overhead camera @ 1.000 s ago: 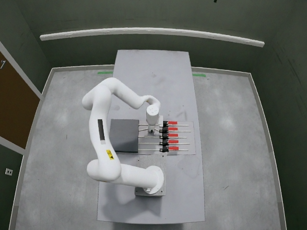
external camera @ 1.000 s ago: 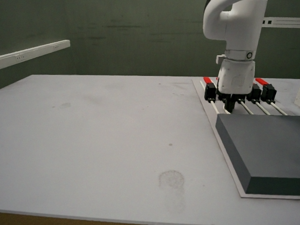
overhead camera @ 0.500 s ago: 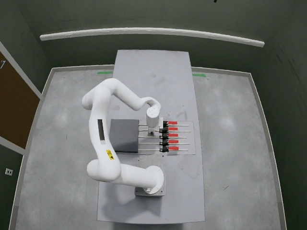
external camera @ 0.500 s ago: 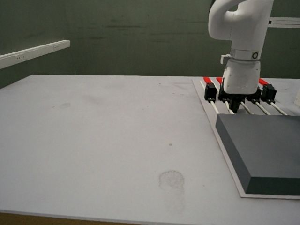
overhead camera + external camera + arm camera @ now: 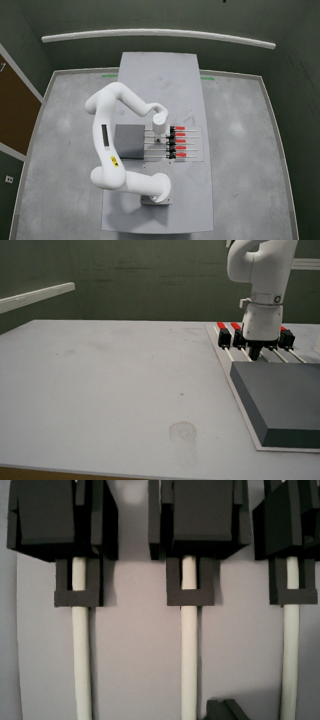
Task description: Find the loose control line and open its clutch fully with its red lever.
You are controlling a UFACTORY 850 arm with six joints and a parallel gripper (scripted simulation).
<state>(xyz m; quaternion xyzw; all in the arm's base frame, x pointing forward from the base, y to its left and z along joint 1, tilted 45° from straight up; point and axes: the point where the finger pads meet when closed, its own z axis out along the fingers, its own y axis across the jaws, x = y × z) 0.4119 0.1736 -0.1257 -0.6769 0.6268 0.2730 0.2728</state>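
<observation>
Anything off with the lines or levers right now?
Nothing stands out. All five lines run straight from console through their clutches, and the red levers lie flat. The shut gripper sits between two lines, holding nothing.

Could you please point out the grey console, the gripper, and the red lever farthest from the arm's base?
grey console [image 5: 129, 141], top view, middle of its flat top face.
gripper [image 5: 254, 355], exterior view, tip of the closed dark fingers between two lines.
red lever farthest from the base [image 5: 180, 127], top view, middle of the red bar.
</observation>
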